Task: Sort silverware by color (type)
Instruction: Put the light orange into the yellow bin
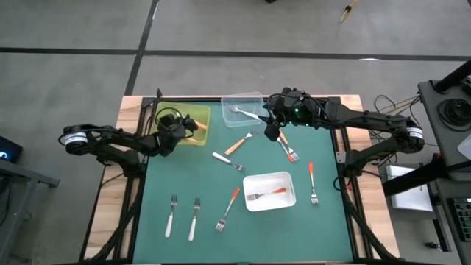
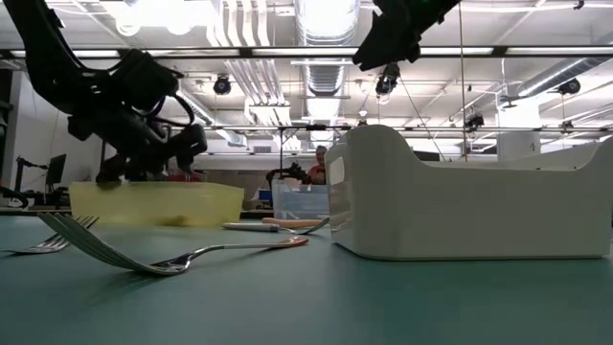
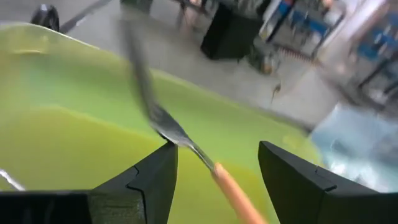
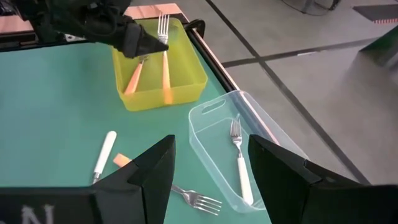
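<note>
My left gripper (image 1: 172,131) (image 3: 214,163) hangs open over the yellow tray (image 1: 199,137). A tan-handled fork (image 3: 186,144) shows blurred between its fingers, and a second tan fork (image 4: 165,59) lies beside it in that tray. My right gripper (image 1: 272,132) (image 4: 211,171) is open and holds nothing, above the mat near the clear tray (image 4: 273,142). That tray holds one white-handled fork (image 4: 240,163). The white tray (image 1: 288,193) holds a red-orange fork (image 1: 268,194). Several forks lie flat on the green mat.
Loose forks on the mat: two white ones (image 1: 171,216) (image 1: 194,218) near the front left, another white one (image 1: 228,160) and a tan one (image 1: 237,143) mid-table, and red-orange ones (image 1: 228,208) (image 1: 313,184) (image 1: 287,149). Bare mat shows at the left and near edges.
</note>
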Robot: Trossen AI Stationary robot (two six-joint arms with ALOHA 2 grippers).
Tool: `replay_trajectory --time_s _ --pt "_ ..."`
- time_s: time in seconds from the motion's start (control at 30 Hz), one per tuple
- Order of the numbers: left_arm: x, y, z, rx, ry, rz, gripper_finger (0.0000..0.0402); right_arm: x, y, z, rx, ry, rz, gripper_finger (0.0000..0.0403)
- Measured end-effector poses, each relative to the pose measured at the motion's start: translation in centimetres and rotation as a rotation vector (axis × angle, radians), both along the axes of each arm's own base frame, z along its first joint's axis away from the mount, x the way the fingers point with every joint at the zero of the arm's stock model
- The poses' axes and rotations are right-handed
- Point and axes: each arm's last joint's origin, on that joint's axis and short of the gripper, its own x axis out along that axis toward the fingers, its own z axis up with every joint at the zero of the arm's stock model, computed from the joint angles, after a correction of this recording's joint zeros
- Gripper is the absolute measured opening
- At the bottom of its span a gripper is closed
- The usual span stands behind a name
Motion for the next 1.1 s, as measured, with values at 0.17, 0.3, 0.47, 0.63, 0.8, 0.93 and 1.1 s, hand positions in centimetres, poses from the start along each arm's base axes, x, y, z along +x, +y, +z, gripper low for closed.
replay_trajectory --time_s 0.17,0.3,0.47,0.63,0.8,0.93,1.1 --pt "-0.3 -0.3 -0.8 -0.087 0.043 -0.046 0.0206 0.0 0.0 -0.2 0.002 0.005 0.0 0.0194" --pt "-0.3 -0.4 -1.0 -0.131 0.008 -0.064 0.0206 0.0 0.0 -0.4 0.003 0.01 0.0 0.0194" --pt "0.3 -0.3 -0.5 -0.152 -0.05 -0.099 0.0206 0.0 0.0 -0.7 0.004 0.016 0.0 0.0194" --pt "0.9 -0.1 0.6 -0.152 -0.088 -0.148 0.0206 -0.1 0.0 -1.1 0.008 0.03 0.001 0.0194" --pt "2.1 0.1 2.6 -0.111 -0.075 -0.271 0.0206 -0.3 0.1 -1.3 0.01 0.036 0.001 0.0194" --pt "3.7 0.5 5.1 -0.054 -0.022 -0.426 0.0206 -1.0 0.3 -1.7 0.001 0.037 0.008 0.0194" --pt "5.5 1.2 8.8 -0.074 0.238 -0.568 0.0202 -2.6 0.8 -3.0 -0.005 -0.045 0.036 0.0194"
